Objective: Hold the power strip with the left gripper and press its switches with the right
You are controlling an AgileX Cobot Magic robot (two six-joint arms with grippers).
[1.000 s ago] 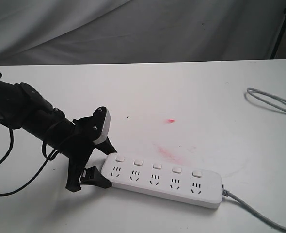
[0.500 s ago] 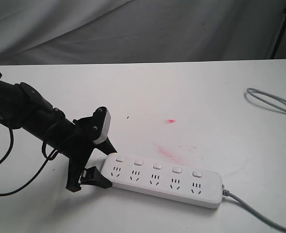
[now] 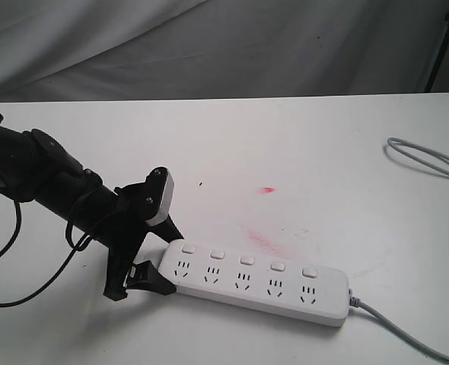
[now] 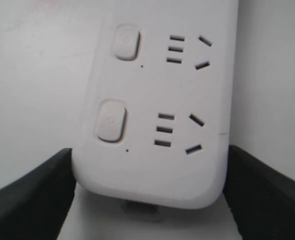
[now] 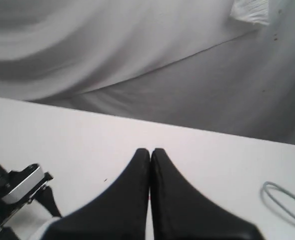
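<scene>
Power strip (image 3: 255, 277), a long white plastic bar with rounded ends, lies flat at the lower centre of the exterior view on the white table (image 3: 323, 137). Its grey cord (image 3: 407, 334) leaves toward the lower right corner. Five small white rounded-rectangle switches (image 3: 246, 259) run along its upper edge, one above each socket group. The black forked left gripper (image 3: 164, 260) straddles the bar's left end. A separate loop of grey cable (image 3: 426, 160) lies at the right edge, well apart.

Left wrist view: both black jaws stand against the long sides of the power strip (image 4: 152, 100), so the hold appears made. Two switches (image 4: 111, 120) show, both unobstructed.

Right wrist view: the black forked right gripper (image 5: 150, 152) has its tips pressed together and carries nothing. It sits above bare table, away from the bar.

Judgement: the hold is done and the pressing is not begun. The shut tips should descend squarely onto one button at a time. Pushing straight down matters, since only one end is clamped and the free end could swing or lift.
</scene>
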